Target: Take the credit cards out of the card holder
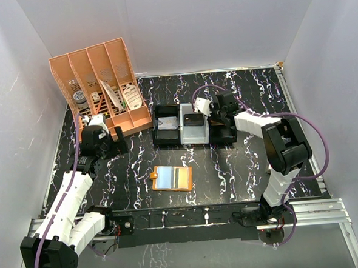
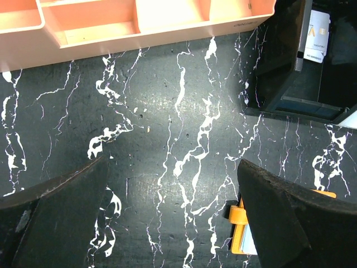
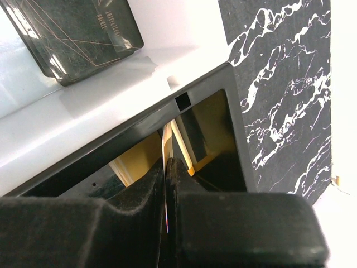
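The card holder (image 1: pixel 172 177) lies open and flat at the middle of the table, orange rim with pale blue inside. Its corner with a pale blue card edge (image 2: pixel 249 244) shows in the left wrist view (image 2: pixel 239 222), partly behind my finger (image 2: pixel 290 218). My left gripper (image 1: pixel 116 143) is open and empty (image 2: pixel 173 218), raised over bare table, left of the holder. My right gripper (image 1: pixel 219 120) is shut on a thin credit card (image 3: pixel 167 144), seen edge-on, over the right black tray (image 3: pixel 167 114).
An orange slotted organizer (image 1: pixel 103 84) stands at the back left (image 2: pixel 111 28). A black tray (image 1: pixel 165 126) holding a card (image 2: pixel 318 30), a white tray (image 1: pixel 193 133) with a black card (image 3: pixel 78 33), and the right black tray (image 1: pixel 224 134) sit in a row.
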{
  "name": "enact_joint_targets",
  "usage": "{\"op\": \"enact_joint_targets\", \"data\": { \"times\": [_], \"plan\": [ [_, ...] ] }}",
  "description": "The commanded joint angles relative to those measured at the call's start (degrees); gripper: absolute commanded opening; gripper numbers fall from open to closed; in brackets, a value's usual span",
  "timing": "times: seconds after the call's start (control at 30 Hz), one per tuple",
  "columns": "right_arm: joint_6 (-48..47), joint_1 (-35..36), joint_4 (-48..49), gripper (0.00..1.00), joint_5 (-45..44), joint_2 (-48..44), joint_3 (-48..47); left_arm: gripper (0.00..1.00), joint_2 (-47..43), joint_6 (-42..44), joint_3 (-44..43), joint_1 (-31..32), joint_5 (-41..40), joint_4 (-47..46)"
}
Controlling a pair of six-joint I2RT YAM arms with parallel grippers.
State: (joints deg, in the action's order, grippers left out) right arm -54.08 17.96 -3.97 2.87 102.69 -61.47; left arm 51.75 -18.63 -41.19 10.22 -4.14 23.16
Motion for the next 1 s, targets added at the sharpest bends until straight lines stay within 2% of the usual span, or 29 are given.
{"op": "enact_joint_targets", "data": {
  "times": [0.0, 0.13, 0.4, 0.6, 0.97],
  "plan": [
    [-1.16, 0.06, -0.62, 0.06, 2.51, 0.95, -3.57, 0.99, -1.09, -0.29, 0.16, -0.29, -2.02, 0.33],
    [-1.04, -0.11, -3.11, 0.06, 2.94, 1.47, -3.84, 0.99, -1.07, -1.4, -0.29, -0.3, -4.57, 2.09],
    [-0.62, -0.63, -3.59, 0.06, 4.4, 2.02, -3.71, 0.99, -2.0, -2.03, -0.12, -0.29, -4.77, 2.44],
    [-0.32, -0.94, -3.1, 0.11, 3.39, 1.98, -3.92, 0.99, -2.37, -2.64, -0.1, -0.29, -5.89, 3.15],
    [1.97, -2.45, -5.15, 0.36, 6.78, 1.34, -5.24, 0.99, -0.9, -3.47, -0.47, -0.29, -5.85, 4.24]
  ]
}}
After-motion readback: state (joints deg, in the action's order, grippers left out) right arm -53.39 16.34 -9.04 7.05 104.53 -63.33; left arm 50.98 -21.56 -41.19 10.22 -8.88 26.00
